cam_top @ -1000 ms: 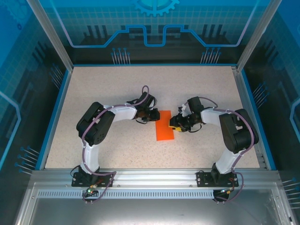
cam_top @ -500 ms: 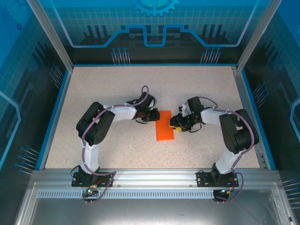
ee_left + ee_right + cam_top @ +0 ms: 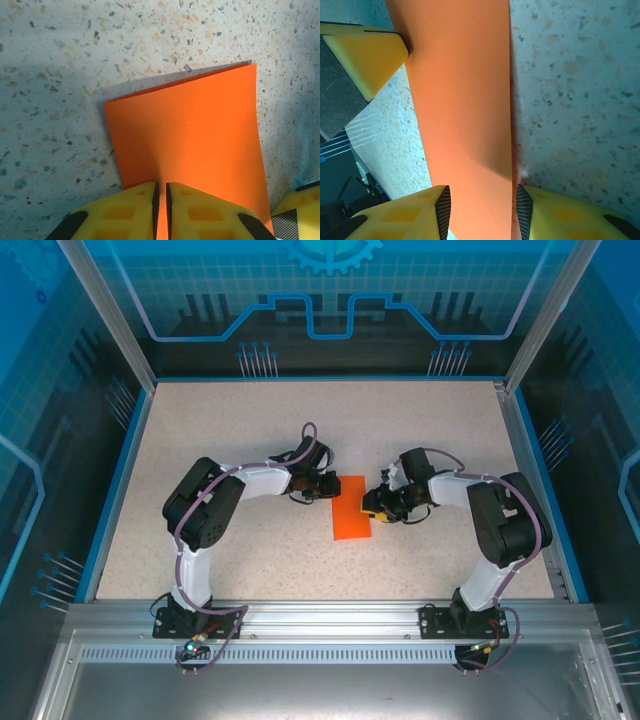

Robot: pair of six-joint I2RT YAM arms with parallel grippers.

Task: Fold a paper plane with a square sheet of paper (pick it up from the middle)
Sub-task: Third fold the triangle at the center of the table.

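Observation:
The square sheet of paper (image 3: 351,512) lies on the table folded in half into a narrow bright orange rectangle, also seen as the paper (image 3: 190,130) and the paper (image 3: 465,100) in the wrist views. My left gripper (image 3: 332,486) sits at its far left corner. The left gripper (image 3: 161,186) has its yellow fingers nearly together, pinching a slight ridge of the paper. My right gripper (image 3: 374,506) is at the paper's right edge. The right gripper (image 3: 480,197) stands open, its fingers straddling that edge. No paper plane shape shows.
The speckled table (image 3: 230,420) is bounded by a blue rim (image 3: 118,480) and clear enclosure walls. A left finger (image 3: 365,60) appears in the right wrist view, and a right finger (image 3: 300,207) in the left wrist view; the two grippers work close together.

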